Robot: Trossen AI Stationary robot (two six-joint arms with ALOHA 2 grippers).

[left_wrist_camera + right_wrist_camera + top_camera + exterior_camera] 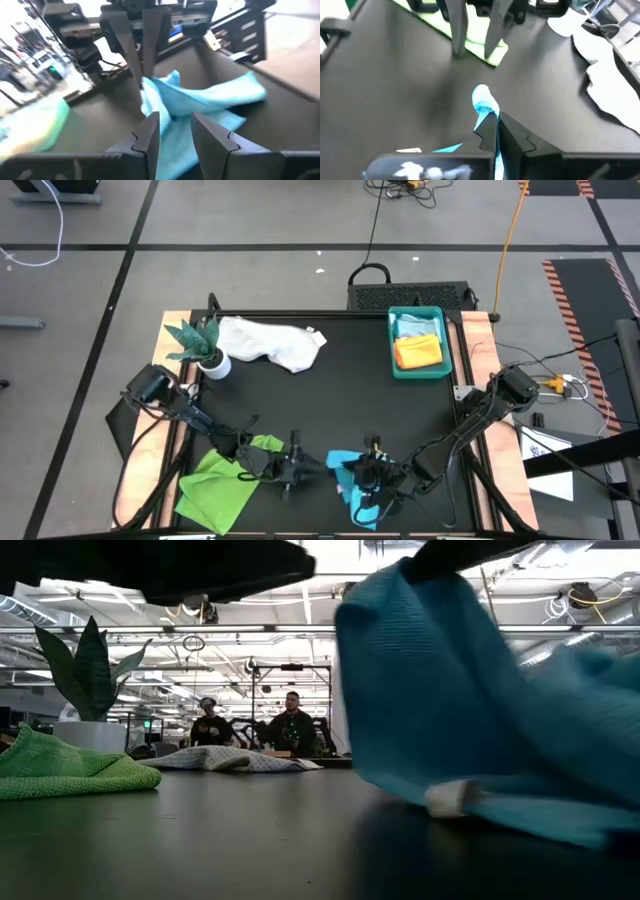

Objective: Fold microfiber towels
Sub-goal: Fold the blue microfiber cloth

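My right gripper was pinched shut on the turquoise towel at the table's near edge; my left gripper hovered beside it, fingers half-open and empty.

A lab or workshop; overhead rails, floor cables, hazard-striped floor tape.

turquoise towel, lime towel, teal tray

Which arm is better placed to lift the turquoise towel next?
The right. Its gripper is already shut on the turquoise towel, while the left gripper hovers beside it, fingers apart and holding nothing.
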